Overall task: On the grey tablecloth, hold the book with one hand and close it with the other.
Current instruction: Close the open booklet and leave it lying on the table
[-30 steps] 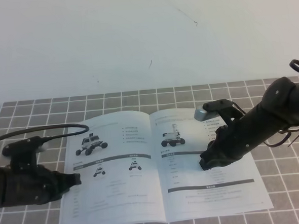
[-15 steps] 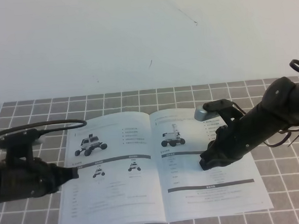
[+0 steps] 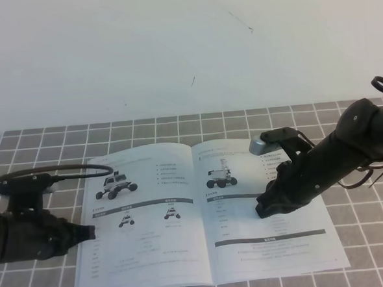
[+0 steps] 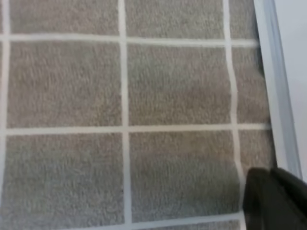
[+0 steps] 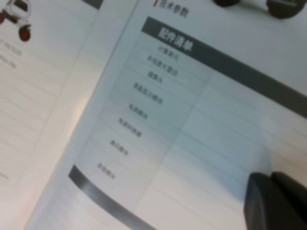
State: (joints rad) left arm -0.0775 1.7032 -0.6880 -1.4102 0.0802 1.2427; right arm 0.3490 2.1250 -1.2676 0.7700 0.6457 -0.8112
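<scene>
The book (image 3: 202,214) lies open and flat on the grey cloth (image 3: 177,126), near its front edge, both pages facing up. The left page shows a wheeled robot photo at the top and two smaller ones under a dark band; the right page has another robot photo, a table and a dark band lower down. In the right wrist view the page (image 5: 158,120) carries Chinese print: a dark heading bar that seems to read 配件清单, a heading with a red mark above it, and a column of small entries too blurred to read.

The right gripper (image 3: 265,207) presses down on the right page beside the table; whether its jaws are spread or together cannot be told. The left gripper (image 3: 88,232) sits low at the left page's outer edge, jaw state likewise unclear. Its wrist view shows only cloth squares, the page edge (image 4: 283,96) and the dark tip of the gripper.
</scene>
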